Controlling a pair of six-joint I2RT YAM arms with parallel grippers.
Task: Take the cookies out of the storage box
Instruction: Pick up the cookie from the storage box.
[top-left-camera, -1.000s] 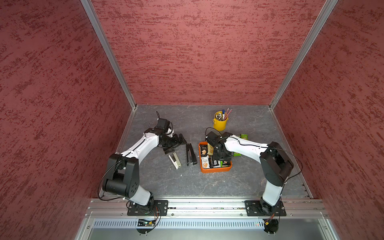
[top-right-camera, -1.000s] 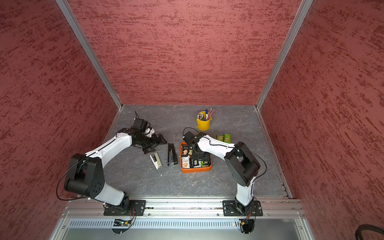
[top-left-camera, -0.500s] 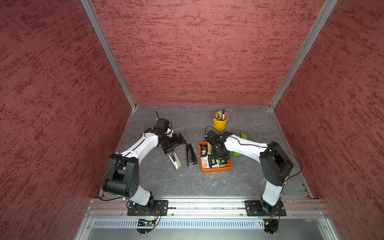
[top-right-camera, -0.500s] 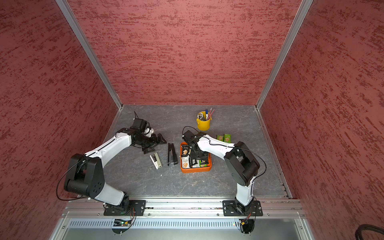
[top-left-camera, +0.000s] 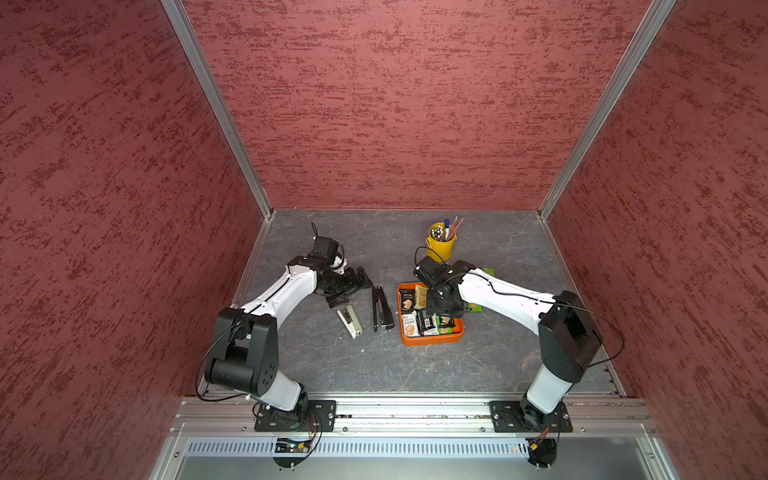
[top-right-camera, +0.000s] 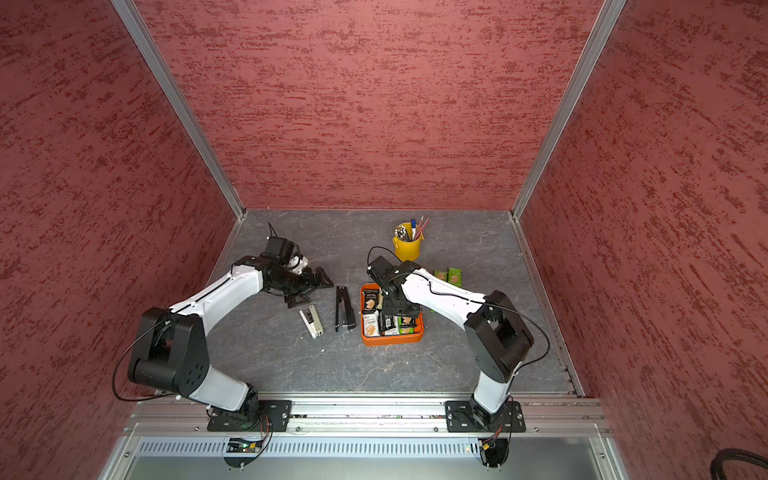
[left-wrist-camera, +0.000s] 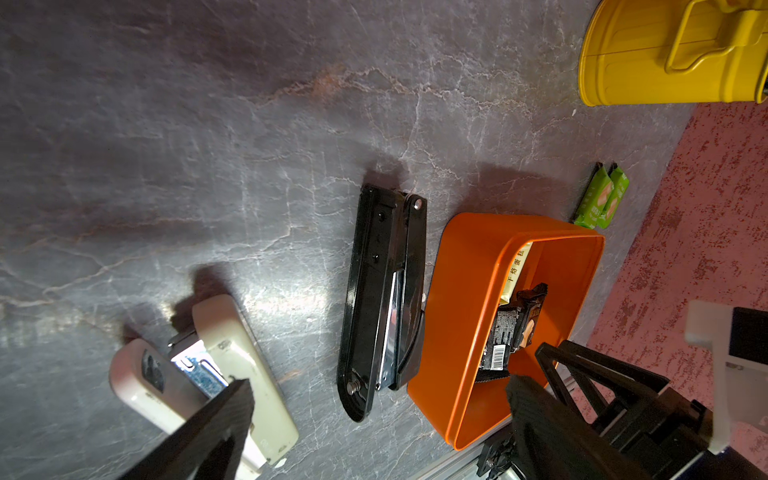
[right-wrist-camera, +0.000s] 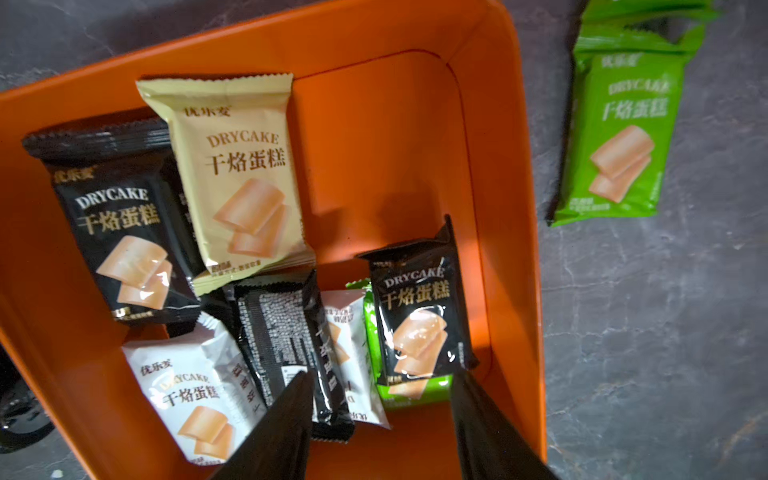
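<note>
My right gripper (right-wrist-camera: 382, 376) hangs empty, jaws partly apart, low over the box (right-wrist-camera: 513, 174), where several cookies (right-wrist-camera: 245, 174) lie overlapping, while a few green ones (right-wrist-camera: 619, 137) sit outside on the table (right-wrist-camera: 644, 332) beside it. I would take the face-up black packet (right-wrist-camera: 419, 324) that rests on a green packet (right-wrist-camera: 411, 392): come straight down so my fingers (right-wrist-camera: 282, 428) straddle its narrow sides, then pinch only the top one. My left gripper (left-wrist-camera: 380, 388) is spread wide with nothing in it, near the staplers (left-wrist-camera: 382, 299), apart from the box.
</note>
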